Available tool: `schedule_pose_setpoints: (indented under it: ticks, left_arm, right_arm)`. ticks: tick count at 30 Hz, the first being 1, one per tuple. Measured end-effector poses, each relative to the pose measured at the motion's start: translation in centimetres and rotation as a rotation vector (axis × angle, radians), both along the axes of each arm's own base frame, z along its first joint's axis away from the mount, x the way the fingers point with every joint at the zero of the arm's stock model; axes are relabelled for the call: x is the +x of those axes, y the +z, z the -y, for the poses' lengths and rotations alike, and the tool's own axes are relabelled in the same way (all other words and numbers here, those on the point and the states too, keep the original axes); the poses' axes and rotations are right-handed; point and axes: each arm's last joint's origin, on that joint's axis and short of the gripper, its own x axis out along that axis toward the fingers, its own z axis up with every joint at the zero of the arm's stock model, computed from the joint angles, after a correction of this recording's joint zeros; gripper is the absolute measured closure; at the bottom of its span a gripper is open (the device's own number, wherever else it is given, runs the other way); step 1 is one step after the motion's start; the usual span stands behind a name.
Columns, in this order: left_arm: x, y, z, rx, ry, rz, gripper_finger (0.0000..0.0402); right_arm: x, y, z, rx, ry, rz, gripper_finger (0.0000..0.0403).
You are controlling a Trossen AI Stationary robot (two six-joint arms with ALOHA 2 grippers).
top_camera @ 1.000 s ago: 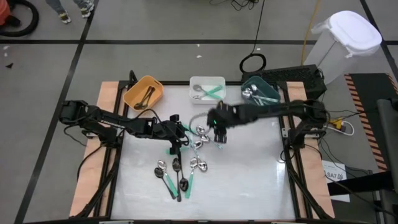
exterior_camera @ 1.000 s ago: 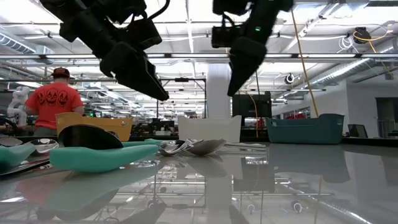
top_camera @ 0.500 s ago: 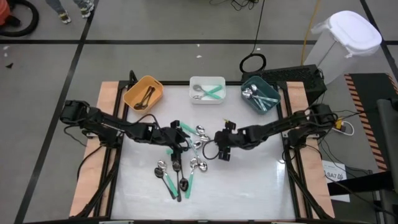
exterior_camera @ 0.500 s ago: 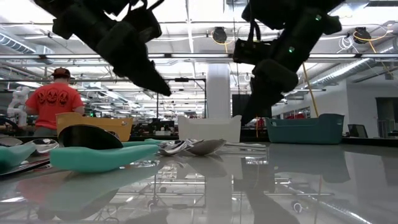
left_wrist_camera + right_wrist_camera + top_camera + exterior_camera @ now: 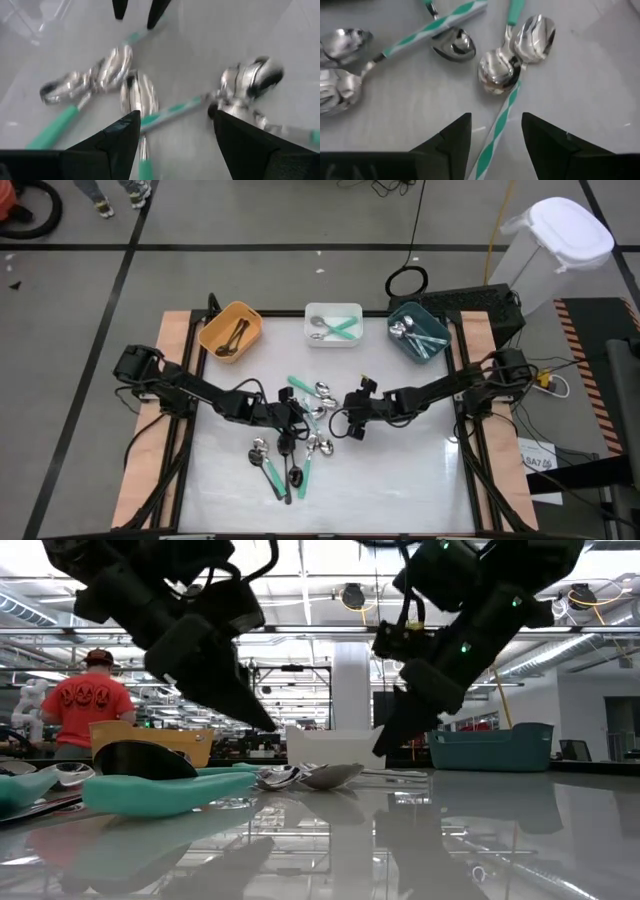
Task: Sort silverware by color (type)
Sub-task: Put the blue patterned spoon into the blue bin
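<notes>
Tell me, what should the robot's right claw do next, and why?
Probably dip a little lower and close on the mint-handled spoon. The right gripper is open and empty, with that handle lying between its fingers, so it looks lined up for a pick. The left gripper is open over other spoons nearby.

From above, you had both arms reaching in over the white worktop [image 5: 400, 470] toward the loose spoons [image 5: 300, 425] at its middle. Your left claw [image 5: 287, 420] sat low among them, over the cluster near the centre. Your right claw [image 5: 352, 406] hovered just beside the same cluster, on its other side. More spoons lay nearer the front edge, mint-green and black handles mixed. Along the far edge stood the orange bin [image 5: 230, 328], the white bin [image 5: 333, 324] and the teal bin [image 5: 418, 335], each already holding spoons.
</notes>
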Motion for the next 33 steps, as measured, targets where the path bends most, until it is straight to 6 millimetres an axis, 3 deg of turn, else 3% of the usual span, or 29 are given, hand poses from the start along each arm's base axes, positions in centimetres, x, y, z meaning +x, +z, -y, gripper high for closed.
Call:
schedule_pose_setpoints:
  ticks: [12, 17, 24, 33]
  left_arm:
    - [-0.1, 0.1, 0.8, -0.002, -0.019, 0.009, 0.0149]
    - [-0.2, 0.1, 0.9, 0.002, -0.024, 0.008, 0.0149]
    - [-0.2, 0.1, 0.9, 0.003, -0.025, 0.007, 0.0149]
    - [-0.2, 0.1, 0.9, 0.003, -0.025, 0.007, 0.0149]
  right_arm:
    - [1.1, -3.9, 0.6, 0.005, -0.059, -0.042, 0.0238]
    - [1.0, -4.0, 0.7, 0.005, -0.046, -0.064, 0.0281]
    - [0.5, -4.4, 1.3, -0.022, -0.047, -0.139, 0.038]
    - [0.3, -4.0, 1.5, -0.063, -0.082, -0.133, 0.0374]
